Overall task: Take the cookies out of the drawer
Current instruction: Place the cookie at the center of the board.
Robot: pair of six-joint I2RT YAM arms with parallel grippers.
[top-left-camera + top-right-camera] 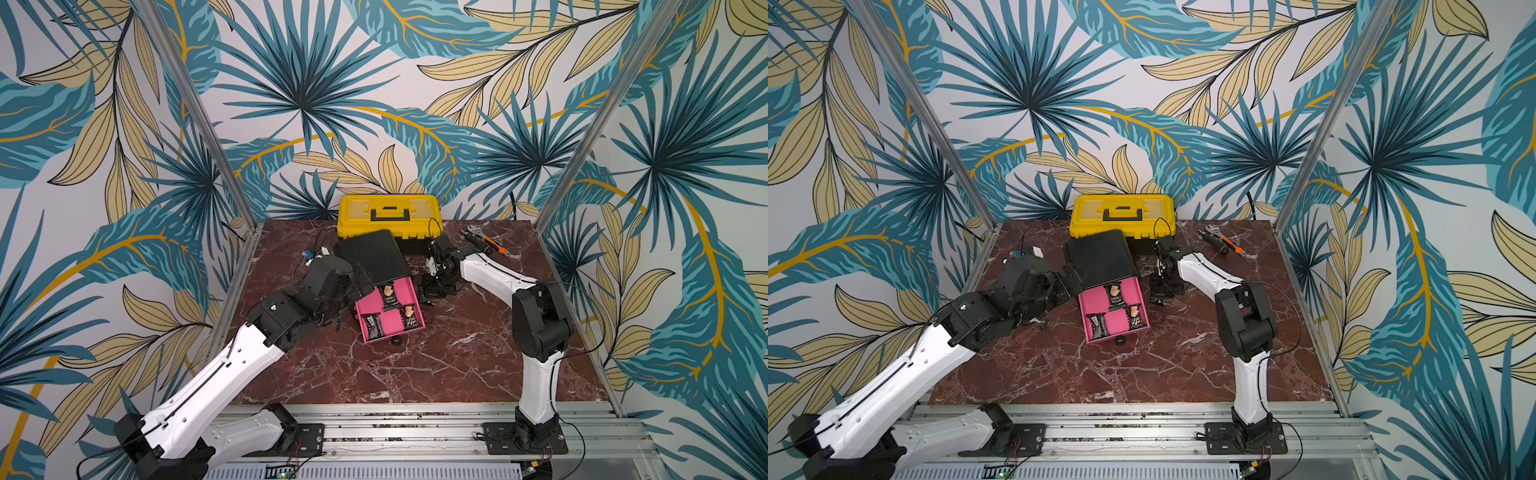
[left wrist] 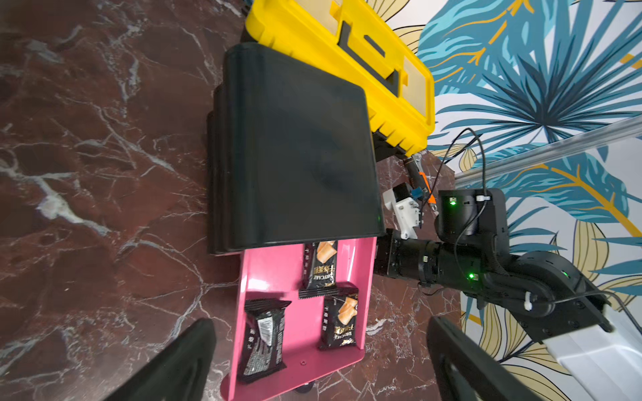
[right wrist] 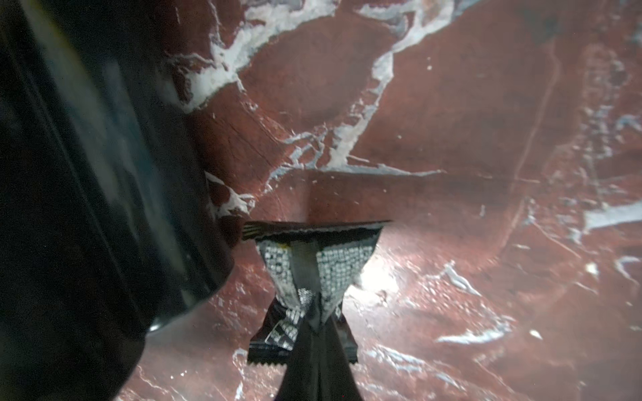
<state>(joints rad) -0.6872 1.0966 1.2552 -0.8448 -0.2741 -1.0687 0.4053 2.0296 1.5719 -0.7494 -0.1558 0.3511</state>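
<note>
The pink drawer (image 1: 392, 324) (image 1: 1096, 301) (image 2: 271, 274) stands pulled out of its black case (image 1: 374, 255) (image 2: 298, 156). Three black cookies packets lie in it: one by the case (image 1: 388, 297) (image 2: 321, 267), one at the right (image 1: 409, 318) (image 2: 342, 321) and one at the front left (image 1: 372, 326) (image 2: 264, 342). My right gripper (image 1: 428, 291) (image 3: 312, 312) is low over the table just right of the drawer. It is shut on a fourth black packet (image 3: 278, 264) (image 1: 1156, 300). My left gripper (image 1: 351, 303) (image 2: 321, 347) hangs open by the drawer's left side, holding nothing.
A yellow toolbox (image 1: 388, 214) stands behind the case at the back wall. Orange-and-black hand tools (image 1: 484, 243) lie at the back right. A small black round knob (image 1: 397, 342) is fixed to the middle of the drawer's front as its handle.
</note>
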